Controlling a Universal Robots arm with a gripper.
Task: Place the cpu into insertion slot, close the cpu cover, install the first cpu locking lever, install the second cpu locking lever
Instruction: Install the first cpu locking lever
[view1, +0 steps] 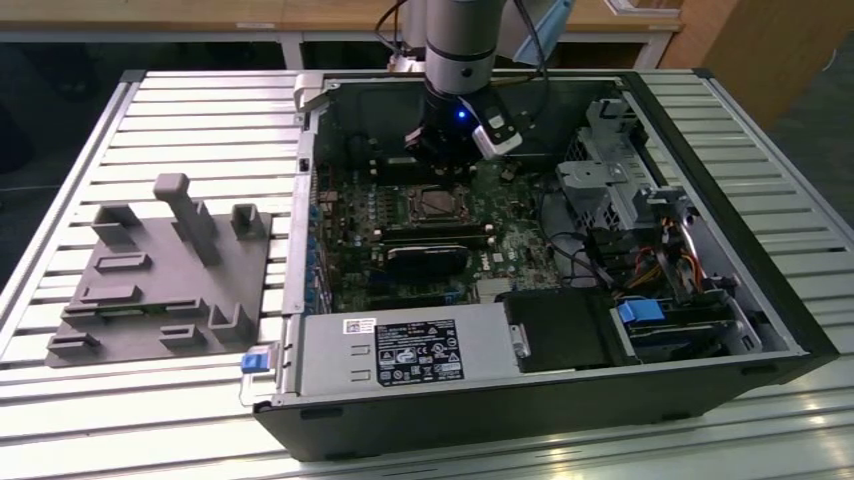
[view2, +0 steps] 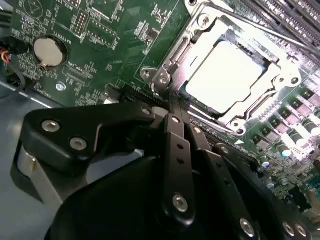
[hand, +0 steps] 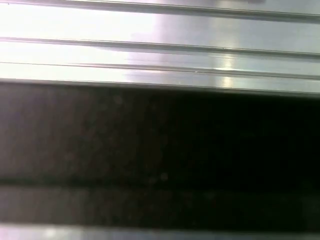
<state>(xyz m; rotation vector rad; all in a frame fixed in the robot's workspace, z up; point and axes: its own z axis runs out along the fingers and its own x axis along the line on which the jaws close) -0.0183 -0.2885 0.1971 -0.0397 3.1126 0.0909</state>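
Partly glare-washed, cpu (view2: 227, 75) seated under cpu cover (view2: 197, 47), fingers (view2: 175, 125) clenched at its corner, tips hidden.

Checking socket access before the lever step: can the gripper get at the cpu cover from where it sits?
Probably yes. In the second wrist view the gripper sits at the corner of the cpu cover, which lies closed over the cpu, with nothing between them.

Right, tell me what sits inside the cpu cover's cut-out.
The cpu shows through the cpu cover, its silvery face bright. The insertion slot beneath it is covered.
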